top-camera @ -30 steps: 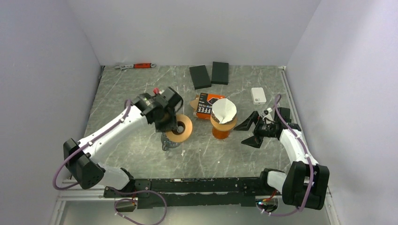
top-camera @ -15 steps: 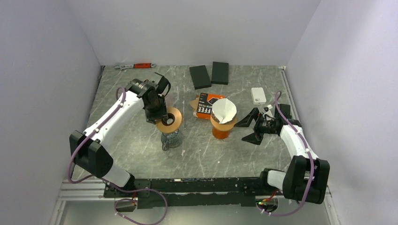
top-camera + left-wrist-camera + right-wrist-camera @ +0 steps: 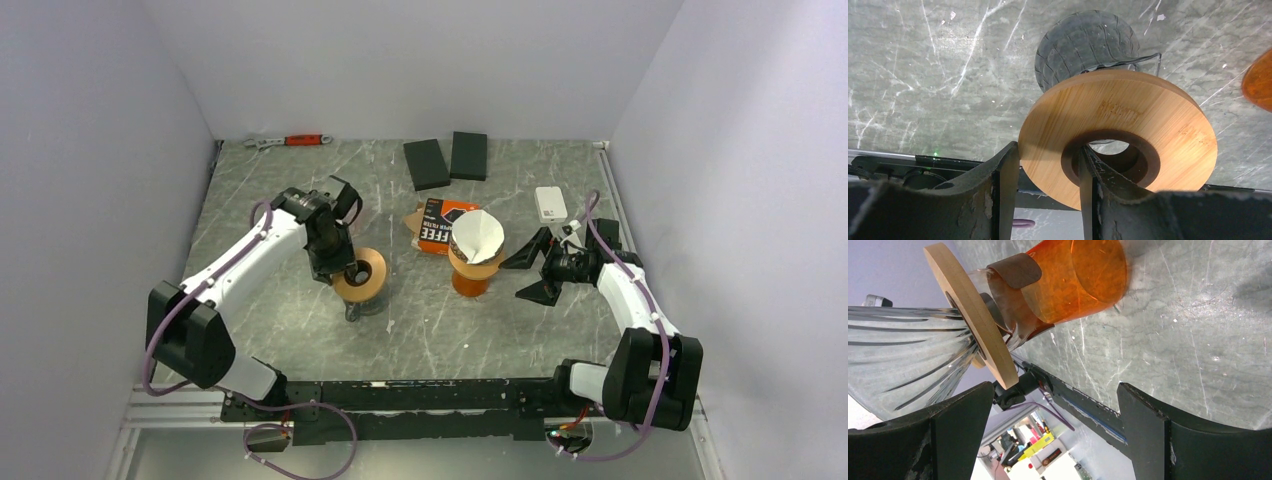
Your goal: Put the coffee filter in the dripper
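Note:
A white paper coffee filter (image 3: 477,236) sits open in a glass dripper with a wooden collar (image 3: 973,315) on an orange cup (image 3: 473,279). My right gripper (image 3: 527,280) is open and empty just right of that cup; its jaws stand wide apart in the right wrist view (image 3: 1053,390). My left gripper (image 3: 345,268) is shut on a second wooden ring (image 3: 1118,135), one finger through its hole and one on its outer rim. It holds the ring tilted just above a ribbed glass piece (image 3: 1083,47) on the table.
An orange filter box (image 3: 438,226) lies behind the orange cup. Two black blocks (image 3: 427,163) (image 3: 468,155), a small white box (image 3: 550,204) and a red-handled wrench (image 3: 295,141) lie toward the back wall.
My left arm has moved slightly left with the wooden ring, then lowered it over the glass piece. My right gripper has drifted slightly, still open.

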Robot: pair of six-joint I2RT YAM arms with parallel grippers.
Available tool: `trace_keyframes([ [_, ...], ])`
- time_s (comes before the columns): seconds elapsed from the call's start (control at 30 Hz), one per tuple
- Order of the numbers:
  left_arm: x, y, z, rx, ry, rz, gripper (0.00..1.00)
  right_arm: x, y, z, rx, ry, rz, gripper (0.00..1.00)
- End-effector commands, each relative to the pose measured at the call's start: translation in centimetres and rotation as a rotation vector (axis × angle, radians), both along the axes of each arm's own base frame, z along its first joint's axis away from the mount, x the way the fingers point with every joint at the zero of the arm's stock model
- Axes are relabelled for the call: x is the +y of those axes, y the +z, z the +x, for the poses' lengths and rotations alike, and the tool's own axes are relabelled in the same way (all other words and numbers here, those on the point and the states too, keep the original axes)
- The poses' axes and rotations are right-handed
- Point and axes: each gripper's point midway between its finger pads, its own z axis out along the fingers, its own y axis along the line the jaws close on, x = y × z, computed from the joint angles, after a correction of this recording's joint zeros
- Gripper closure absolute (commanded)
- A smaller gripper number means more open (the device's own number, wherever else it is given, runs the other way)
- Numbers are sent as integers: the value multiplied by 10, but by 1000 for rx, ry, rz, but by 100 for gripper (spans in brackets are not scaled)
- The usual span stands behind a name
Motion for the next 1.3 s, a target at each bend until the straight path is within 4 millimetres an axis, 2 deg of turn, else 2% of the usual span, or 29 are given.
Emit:
trace_keyframes([
  [0.0, 2, 12, 11, -76, 21, -3, 73, 0, 11, 5, -60, 13, 2, 0],
  [0.23, 3, 6, 19, -71, -3, 39, 73, 0, 11, 4, -61, 11, -2, 0],
  [0.47, -7, 0, 28, -62, -21, 16, 72, -1, 11, 4, -58, 12, -10, 0],
  [0.67, -7, -4, 31, -52, -35, 29, 71, -2, 11, 5, -58, 14, -12, 0],
  [1.27, -4, -8, 29, -47, -86, 50, 54, -2, 8, 8, -55, 6, -7, 0],
])
